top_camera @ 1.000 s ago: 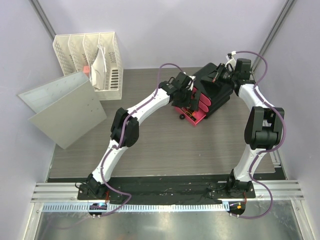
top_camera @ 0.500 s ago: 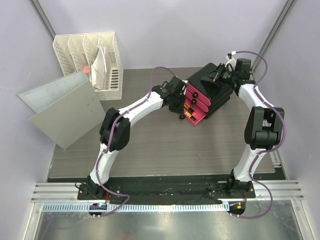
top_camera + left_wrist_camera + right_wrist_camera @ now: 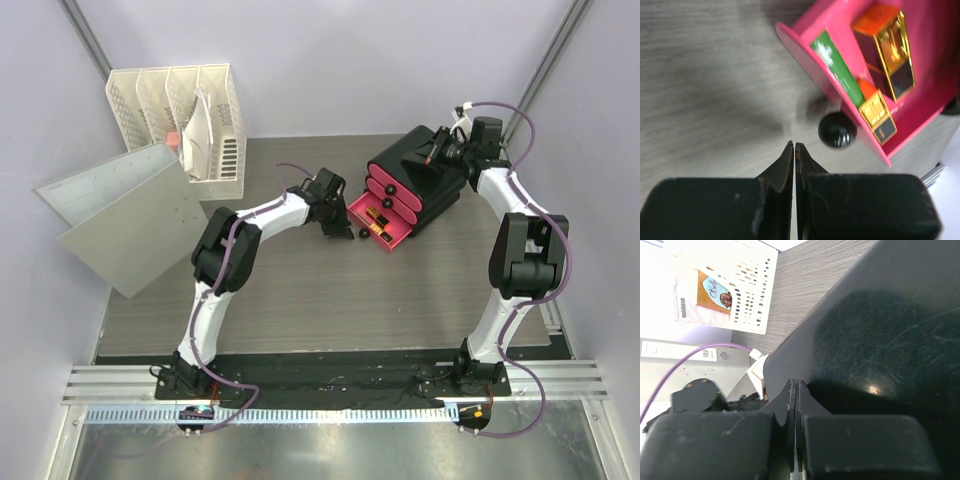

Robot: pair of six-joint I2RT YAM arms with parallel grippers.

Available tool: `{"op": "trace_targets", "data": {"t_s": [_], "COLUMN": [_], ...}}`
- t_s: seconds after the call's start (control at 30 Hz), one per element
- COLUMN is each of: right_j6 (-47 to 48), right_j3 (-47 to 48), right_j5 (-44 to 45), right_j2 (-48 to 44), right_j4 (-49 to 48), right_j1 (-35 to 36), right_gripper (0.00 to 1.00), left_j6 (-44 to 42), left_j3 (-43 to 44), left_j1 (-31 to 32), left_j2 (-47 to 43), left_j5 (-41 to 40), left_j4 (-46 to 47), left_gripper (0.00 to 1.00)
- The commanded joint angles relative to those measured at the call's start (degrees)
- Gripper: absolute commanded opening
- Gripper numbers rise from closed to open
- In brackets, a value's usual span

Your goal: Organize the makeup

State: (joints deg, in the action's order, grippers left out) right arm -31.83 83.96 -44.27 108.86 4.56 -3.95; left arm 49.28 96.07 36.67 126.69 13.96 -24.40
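Nearest us, our left hand point(image 3: 794, 150) hovers low over the grey woodgrain tabletop point(image 3: 300, 290), fingers pressed together and holding nothing. Just ahead of its tips and a little to the right sits a glossy black round piece point(image 3: 837, 130), beside the front of the open pink drawer point(image 3: 805, 52). We cannot tell whether it is a loose disc or the drawer's knob.

In the drawer, the green stick point(image 3: 837, 70), an orange tube point(image 3: 867, 87), a gold-black lipstick point(image 3: 895, 50) and a second lipstick point(image 3: 878, 117) lie roughly along the drawer front. We judge the left arm much the nearer for the next move.

Beyond, our right hand point(image 3: 795, 390), also closed and empty, rests against the black organizer box point(image 3: 880, 340). A white file rack point(image 3: 190, 110) and grey binder point(image 3: 130, 215) stand far left, under lavender walls.
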Motion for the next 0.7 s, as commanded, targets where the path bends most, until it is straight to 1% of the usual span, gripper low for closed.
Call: {"op": "trace_targets", "data": {"t_s": [0.0,0.17,0.23,0.33,0.37,0.67], "right_j6": [5.29,5.38,5.47,5.47,5.38,5.38], "right_j3": [-5.83,-5.83,-5.65,-5.74,-5.74,-5.74], "right_j5": [9.55,9.64,9.64,9.64,9.64,9.73], "right_j2": [7.33,7.33,7.33,7.42,7.51,7.42], "right_j4": [19.35,19.35,19.35,19.35,19.35,19.35], "right_j1": [0.52,0.52,0.52,0.52,0.52,0.52], "right_gripper": [0.01,0.01,0.01,0.01,0.01,0.01], "left_j6": [6.70,10.31,11.36,15.49,17.33,21.56], "left_j3": [1.57,5.79,5.88,4.91,5.35,18.09], "left_j1": [0.07,0.16,0.25,0.25,0.25,0.51], "left_j2": [2.33,7.07,7.43,7.25,7.95,15.33], "left_j5": [2.21,4.76,5.03,5.64,5.99,8.37], "left_j4": [7.95,9.28,12.79,19.98,20.79,21.85], "left_gripper": [0.00,0.00,0.00,0.00,0.00,0.00]}}
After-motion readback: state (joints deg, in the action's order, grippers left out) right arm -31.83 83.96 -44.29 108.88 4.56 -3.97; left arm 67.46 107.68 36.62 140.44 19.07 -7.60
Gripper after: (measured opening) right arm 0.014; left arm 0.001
